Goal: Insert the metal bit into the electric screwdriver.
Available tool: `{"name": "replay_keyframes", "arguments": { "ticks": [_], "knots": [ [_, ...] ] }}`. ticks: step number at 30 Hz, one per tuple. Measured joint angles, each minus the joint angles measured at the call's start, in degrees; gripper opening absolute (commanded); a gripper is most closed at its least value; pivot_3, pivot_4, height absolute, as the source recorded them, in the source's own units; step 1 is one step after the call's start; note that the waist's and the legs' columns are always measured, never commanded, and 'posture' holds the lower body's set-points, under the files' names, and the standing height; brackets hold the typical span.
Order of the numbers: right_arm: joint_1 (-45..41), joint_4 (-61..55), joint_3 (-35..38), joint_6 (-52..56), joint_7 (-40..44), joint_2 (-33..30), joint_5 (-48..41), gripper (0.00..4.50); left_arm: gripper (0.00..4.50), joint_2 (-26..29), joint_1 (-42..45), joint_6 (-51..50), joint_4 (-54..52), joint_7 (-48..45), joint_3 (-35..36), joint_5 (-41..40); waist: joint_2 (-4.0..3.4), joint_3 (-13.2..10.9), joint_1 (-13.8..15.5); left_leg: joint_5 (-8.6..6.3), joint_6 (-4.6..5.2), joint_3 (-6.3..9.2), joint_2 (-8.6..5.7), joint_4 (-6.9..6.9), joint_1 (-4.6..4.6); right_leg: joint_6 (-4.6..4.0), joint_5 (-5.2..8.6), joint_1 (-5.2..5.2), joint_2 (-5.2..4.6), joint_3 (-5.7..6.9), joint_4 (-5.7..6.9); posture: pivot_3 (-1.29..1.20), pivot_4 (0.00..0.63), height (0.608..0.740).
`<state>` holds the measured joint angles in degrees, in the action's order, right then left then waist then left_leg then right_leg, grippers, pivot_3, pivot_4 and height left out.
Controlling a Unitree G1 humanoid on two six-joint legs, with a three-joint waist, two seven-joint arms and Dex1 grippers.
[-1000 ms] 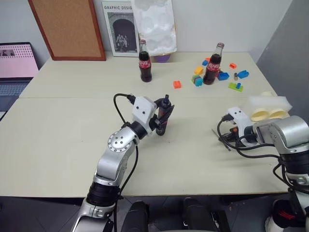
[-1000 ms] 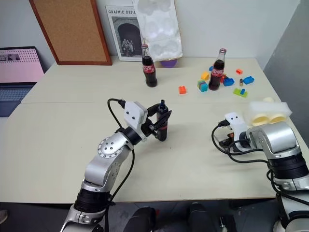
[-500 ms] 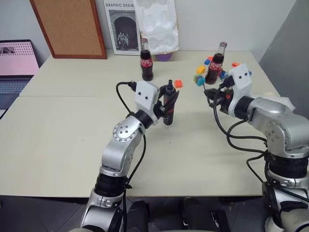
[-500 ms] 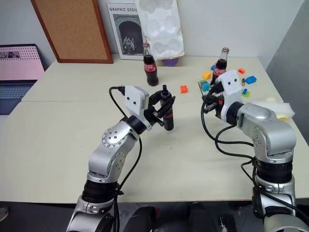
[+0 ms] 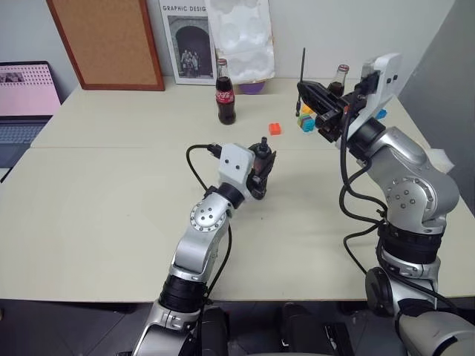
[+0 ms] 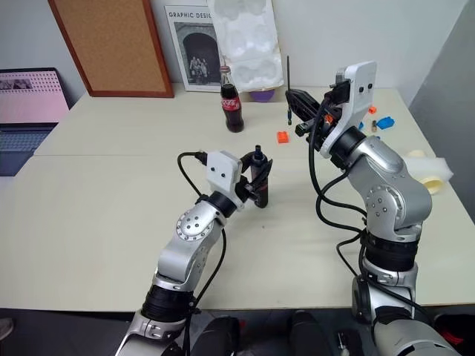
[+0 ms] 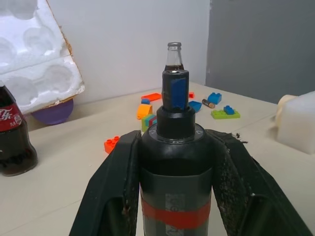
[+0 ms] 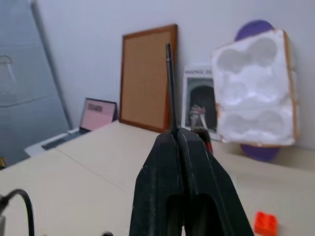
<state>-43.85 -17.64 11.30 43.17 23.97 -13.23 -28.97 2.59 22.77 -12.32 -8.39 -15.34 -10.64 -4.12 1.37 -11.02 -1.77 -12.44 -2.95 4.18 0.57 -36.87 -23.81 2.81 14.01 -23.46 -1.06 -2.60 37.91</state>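
Since a second ago the right gripper (image 5: 306, 90) has risen from low over the table's right side, near the foam piece, to well above the tabletop, and now stands right of and above the left one. Its two black fingers are pressed tight on the middle of the metal bit (image 5: 303, 65), which sticks straight up past the fingertips (a thin dark needle against the wall in the right wrist view (image 8: 170, 83)).

Nearer the robot, the left gripper (image 5: 261, 172) has hardly shifted. It is clamped on the electric screwdriver (image 5: 260, 167), one finger on each side of the black barrel, holding it upright over the table (image 5: 104, 215). In the left wrist view the tool (image 7: 175, 162) stands between the fingers (image 7: 115, 191), its red band low and its blue nose collar at the top, pointing up. The bit is apart from the nose, higher and to the right, not yet in it.

Farther back, an orange brick (image 5: 274, 129) lies between the two grippers' lines, with a cola bottle (image 5: 225, 95) behind and left of it. More coloured bricks (image 5: 306, 123) and a second bottle (image 5: 339, 77) sit behind the right gripper. Along the wall stand a cork board (image 5: 104, 41), a poster (image 5: 187, 44) and a white foam tray (image 5: 239, 37); a laptop (image 5: 26, 89) is at far left.
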Motion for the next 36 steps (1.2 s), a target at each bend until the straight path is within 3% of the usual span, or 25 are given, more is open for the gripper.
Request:
{"name": "replay_keyframes", "arguments": {
  "ticks": [12,23,36],
  "knots": [
    [5.23,-0.09,-11.08,-15.53,-4.33,9.00,7.25,0.00,1.65,-0.32,-0.15,0.70,0.21,2.37,-0.23,2.59,-0.02,0.00,-0.08,0.00,-0.01,0.04,0.03,0.01,0.04,0.00,0.00,-0.01,0.02,0.02,0.06,0.00,0.150,0.740],
    [9.91,-3.26,-15.47,-17.61,-10.45,12.39,11.57,0.00,1.65,-0.68,-0.11,1.53,0.92,3.40,-0.25,3.23,-0.02,0.00,-0.05,0.01,-0.01,0.07,0.02,0.00,0.04,-0.01,0.00,0.00,0.02,0.03,0.06,0.00,0.150,0.740],
    [12.04,-3.35,-18.64,-19.29,-11.68,13.29,13.91,0.00,1.65,-0.72,-0.09,1.57,0.92,3.49,-0.29,3.80,-0.02,0.00,-0.07,0.01,-0.01,0.07,0.02,0.01,0.04,-0.01,0.01,-0.01,0.02,0.04,0.05,0.00,0.150,0.740]
  ]
}}
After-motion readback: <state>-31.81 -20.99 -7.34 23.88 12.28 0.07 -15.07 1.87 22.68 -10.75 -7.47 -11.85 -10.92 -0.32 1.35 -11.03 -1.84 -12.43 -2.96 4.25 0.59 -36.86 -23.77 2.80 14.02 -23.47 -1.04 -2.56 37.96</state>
